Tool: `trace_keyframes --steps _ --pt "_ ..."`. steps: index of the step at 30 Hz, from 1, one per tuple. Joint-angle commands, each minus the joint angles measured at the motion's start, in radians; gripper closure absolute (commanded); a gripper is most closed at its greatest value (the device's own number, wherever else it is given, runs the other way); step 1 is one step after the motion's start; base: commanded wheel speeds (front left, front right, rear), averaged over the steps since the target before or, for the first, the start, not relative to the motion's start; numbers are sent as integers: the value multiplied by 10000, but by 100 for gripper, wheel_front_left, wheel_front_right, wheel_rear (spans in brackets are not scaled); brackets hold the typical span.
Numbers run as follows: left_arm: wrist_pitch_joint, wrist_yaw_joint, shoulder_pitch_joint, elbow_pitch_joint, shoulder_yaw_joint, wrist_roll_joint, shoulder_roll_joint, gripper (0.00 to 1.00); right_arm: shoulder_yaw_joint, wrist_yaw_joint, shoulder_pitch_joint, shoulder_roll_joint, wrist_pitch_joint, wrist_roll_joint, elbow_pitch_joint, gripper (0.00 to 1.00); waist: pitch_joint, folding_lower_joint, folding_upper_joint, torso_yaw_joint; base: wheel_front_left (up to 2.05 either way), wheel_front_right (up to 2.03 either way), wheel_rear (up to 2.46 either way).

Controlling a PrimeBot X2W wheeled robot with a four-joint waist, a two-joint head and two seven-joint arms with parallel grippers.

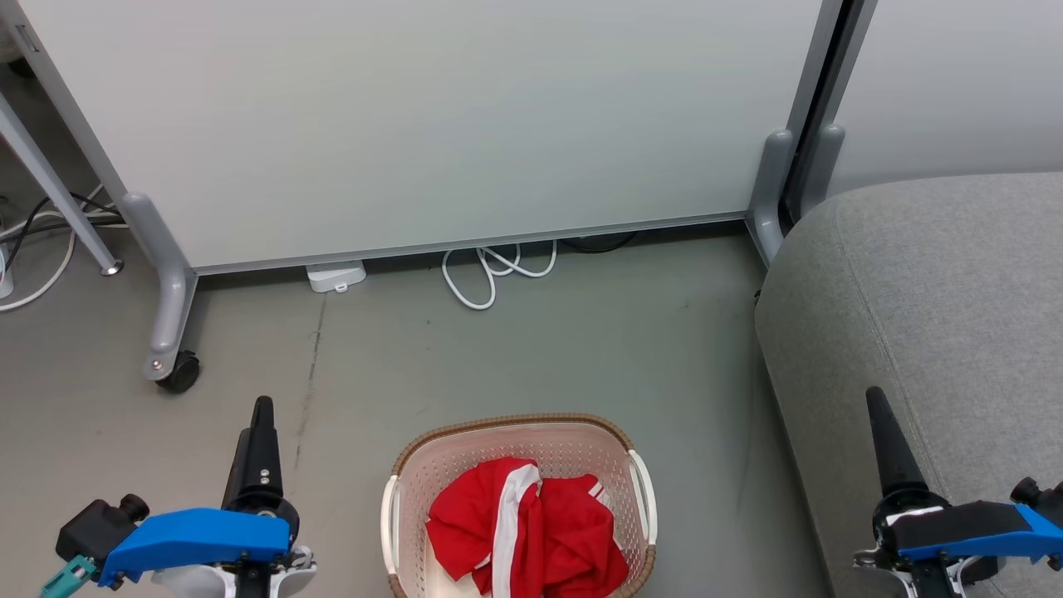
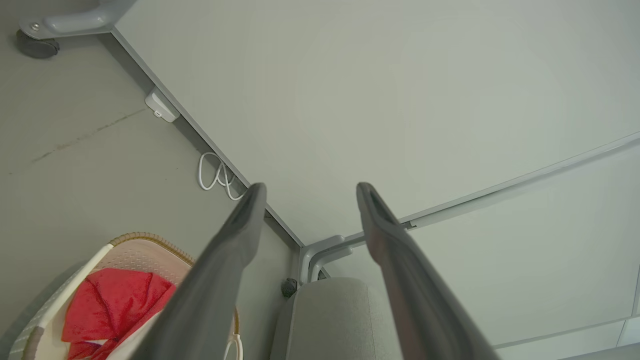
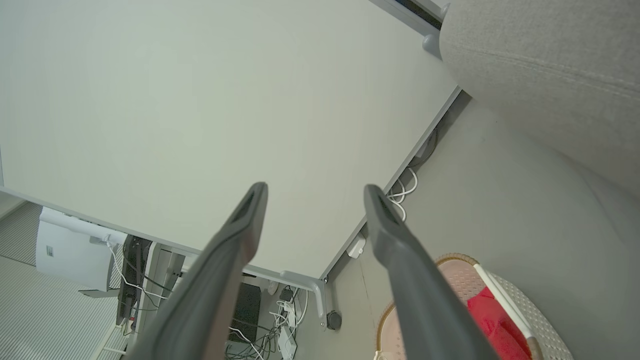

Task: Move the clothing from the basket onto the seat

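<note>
The cream basket (image 1: 519, 425) with a brown woven rim stands on the floor at the bottom middle of the head view. Crumpled red clothing (image 1: 531, 531) with white stripes lies inside it. The grey seat (image 1: 938, 316) takes up the right side, a little apart from the basket. My left gripper (image 1: 262, 415) hangs over the floor left of the basket, and my right gripper (image 1: 879, 407) is over the seat's front edge. In the wrist views both the left gripper (image 2: 311, 187) and the right gripper (image 3: 315, 188) are open and hold nothing. The left wrist view also shows the basket (image 2: 145, 237), the clothing (image 2: 115, 300) and the seat (image 2: 335, 315).
A pale grey wheeled partition panel (image 1: 415, 116) stands behind the basket, with a caster (image 1: 178, 372) at its left foot. A white cable loop (image 1: 490, 270) and a white power block (image 1: 336, 276) lie under it. A second panel (image 1: 955, 83) stands behind the seat.
</note>
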Motion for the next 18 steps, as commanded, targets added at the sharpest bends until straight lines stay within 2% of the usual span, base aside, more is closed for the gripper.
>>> trace_keyframes --steps 1,18 --pt "-116 23 -255 -176 -134 551 125 0 51 16 -135 -60 -114 -477 -195 0 0 0 0 6 0 0 0" --pt "-716 17 -237 -174 -710 3522 330 0 260 18 -40 -79 -716 -3670 -192 0 -3 0 0 99 0 0 0"
